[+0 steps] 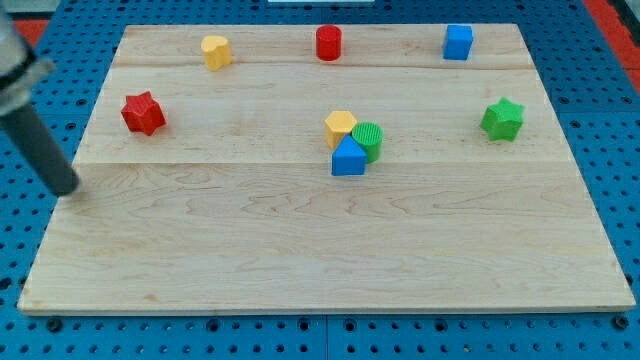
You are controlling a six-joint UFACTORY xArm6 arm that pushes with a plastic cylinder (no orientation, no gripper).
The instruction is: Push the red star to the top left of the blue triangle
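Note:
The red star [143, 113] lies near the board's left edge, in the upper half. The blue triangle [348, 158] sits near the board's middle, touching a yellow hexagon [340, 126] at its top and a green cylinder [368, 140] at its upper right. My tip [66, 188] is at the board's left edge, below and to the left of the red star, a clear gap apart from it and far left of the blue triangle.
A yellow block [216, 50], a red cylinder [328, 43] and a blue cube [458, 42] stand along the board's top. A green star [502, 119] lies at the right. The wooden board [320, 250] rests on a blue pegboard.

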